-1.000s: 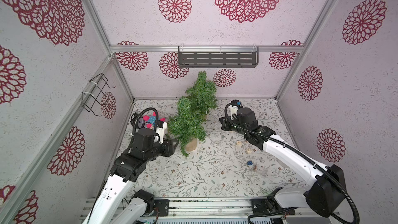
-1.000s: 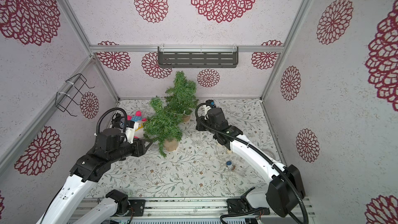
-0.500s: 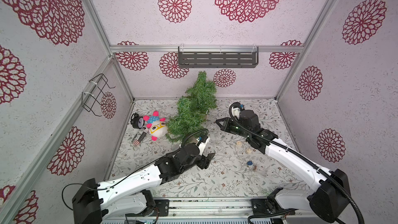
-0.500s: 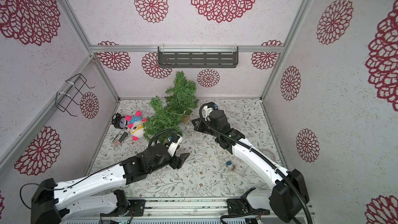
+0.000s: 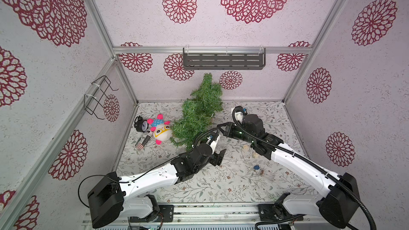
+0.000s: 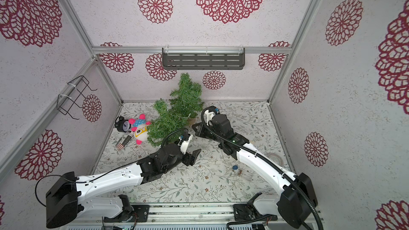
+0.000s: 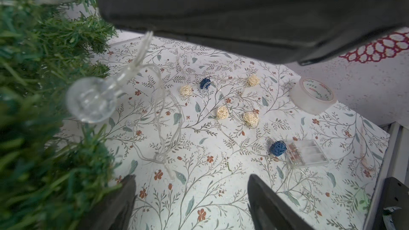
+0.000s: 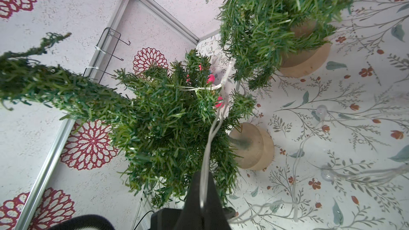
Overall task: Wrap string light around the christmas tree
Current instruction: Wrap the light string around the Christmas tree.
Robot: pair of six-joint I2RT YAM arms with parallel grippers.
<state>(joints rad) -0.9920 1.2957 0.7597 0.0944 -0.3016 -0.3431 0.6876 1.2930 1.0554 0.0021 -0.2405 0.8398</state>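
Note:
Two small green christmas trees stand on wooden discs, the front one (image 5: 190, 127) leaning before the back one (image 5: 208, 91). The string light's pale wire (image 8: 212, 129) runs from the front tree's branches into my right gripper (image 8: 201, 180), which is shut on it just right of that tree (image 5: 219, 126). A round clear bulb (image 7: 90, 100) hangs by the needles, and more wire (image 7: 161, 129) lies looped on the floor. The clear battery box (image 7: 305, 152) rests further right on the floor (image 5: 265, 174). My left gripper (image 7: 192, 186) is open and empty, low in front of the front tree (image 5: 221, 157).
Cream and blue woven balls (image 7: 221, 112) on a thin wire lie scattered on the floral floor, and a tape roll (image 7: 313, 96) sits by the right wall. A plush toy (image 5: 162, 130), alarm clock (image 5: 141, 125) and striped tube (image 5: 142, 141) lie left of the trees. A shelf (image 5: 223, 58) hangs on the back wall.
My left arm swung from the left side of the trees round to their front right, and its jaws widened. The right gripper stayed shut on the wire and barely shifted.

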